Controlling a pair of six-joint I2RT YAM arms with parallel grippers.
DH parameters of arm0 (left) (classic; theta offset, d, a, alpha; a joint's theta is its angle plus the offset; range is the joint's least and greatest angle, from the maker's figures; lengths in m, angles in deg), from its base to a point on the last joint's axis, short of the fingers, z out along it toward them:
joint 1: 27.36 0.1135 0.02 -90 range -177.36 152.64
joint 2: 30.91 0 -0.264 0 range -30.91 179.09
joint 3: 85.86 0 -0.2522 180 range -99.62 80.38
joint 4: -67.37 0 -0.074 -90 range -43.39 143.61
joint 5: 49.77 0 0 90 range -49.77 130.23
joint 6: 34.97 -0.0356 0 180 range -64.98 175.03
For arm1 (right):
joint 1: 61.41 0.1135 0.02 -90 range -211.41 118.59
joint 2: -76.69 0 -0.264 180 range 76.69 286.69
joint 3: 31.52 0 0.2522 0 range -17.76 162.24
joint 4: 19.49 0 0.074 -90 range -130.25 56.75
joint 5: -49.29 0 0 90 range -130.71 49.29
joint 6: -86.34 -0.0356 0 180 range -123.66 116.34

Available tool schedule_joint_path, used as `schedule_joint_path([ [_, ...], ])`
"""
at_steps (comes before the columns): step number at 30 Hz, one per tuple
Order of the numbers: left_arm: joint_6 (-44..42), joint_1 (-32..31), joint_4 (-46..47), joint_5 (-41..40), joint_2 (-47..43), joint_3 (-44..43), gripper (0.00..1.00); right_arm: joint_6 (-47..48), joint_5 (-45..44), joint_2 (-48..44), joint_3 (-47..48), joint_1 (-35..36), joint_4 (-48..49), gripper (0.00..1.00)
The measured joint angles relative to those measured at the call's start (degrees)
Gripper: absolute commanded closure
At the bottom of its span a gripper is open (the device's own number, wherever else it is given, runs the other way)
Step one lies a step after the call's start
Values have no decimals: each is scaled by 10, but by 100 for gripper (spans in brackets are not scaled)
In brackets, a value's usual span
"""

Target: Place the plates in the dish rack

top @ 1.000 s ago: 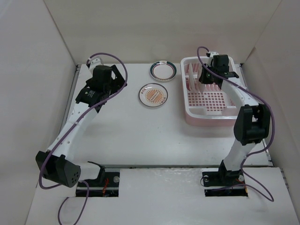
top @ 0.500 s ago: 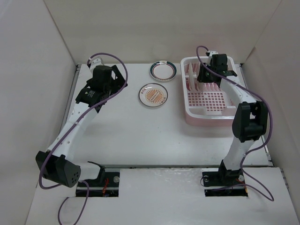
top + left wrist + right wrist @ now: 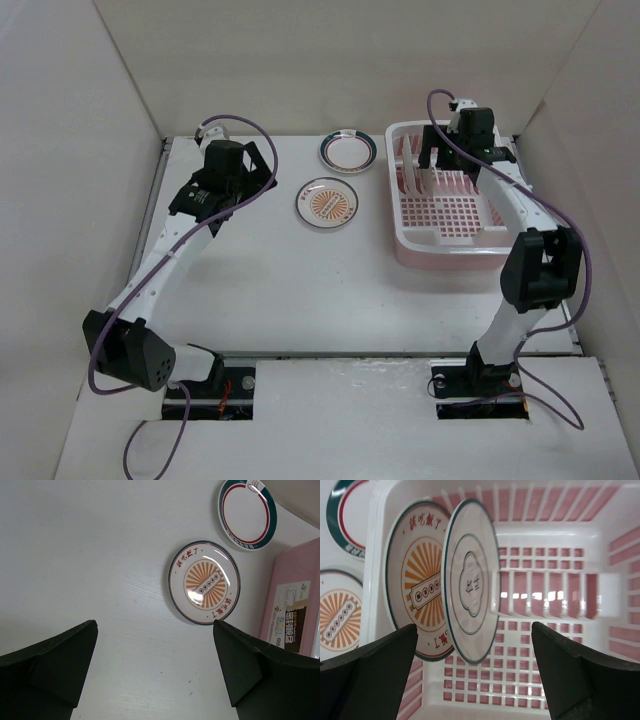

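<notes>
Rack: the dish rack [image 3: 450, 252], pink-and-white plastic with a gridded floor, sat far right on the table [image 3: 300, 290].
Racked: two glossy round plates [image 3: 470, 585] stood on edge inside.
Loose: sunburst plate [image 3: 327, 203] and teal-rimmed plate [image 3: 348, 150] lay flat beside it.
Jaws: left gripper [image 3: 154, 626] and right gripper [image 3: 473, 627] gaped apart, empty.

Plainly a robotics lab cell. Boxed in by white panels [image 3: 60, 150] round a white table [image 3: 300, 290]. Fitted with a cabled left arm [image 3: 160, 265] and right arm [image 3: 505, 325], bolted down.

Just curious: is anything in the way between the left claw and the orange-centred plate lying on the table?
Nothing visible. Only bare table lies between the open left gripper and the orange-centred plate; the teal-rimmed plate sits beyond it, apart.
</notes>
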Motion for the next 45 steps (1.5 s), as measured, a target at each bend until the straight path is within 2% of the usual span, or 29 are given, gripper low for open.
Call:
schedule_joint_path([
  [7,0,5,63,70,82,4,0,-32,-76,-141,-3,0,-5,0],
  [14,3,28,163,172,233,27,0,-60,17,-275,-30,3,23,0],
  [22,21,38,269,269,356,39,0,-52,75,-303,0,55,-3,0],
  [29,50,38,369,335,389,39,0,-42,83,-323,15,63,-24,0],
  [33,64,39,407,352,403,38,8,-39,84,-325,24,65,-32,0],
  [34,66,40,414,356,406,38,11,-39,84,-325,25,65,-33,0],
  [35,71,41,421,359,409,38,19,-38,85,-325,26,65,-33,0],
  [38,83,43,432,363,415,40,25,-38,87,-325,28,65,-34,0],
  [41,95,46,446,362,417,50,38,-37,89,-322,39,66,-37,0],
  [45,104,49,442,350,421,56,69,-35,91,-319,50,69,-37,0],
])
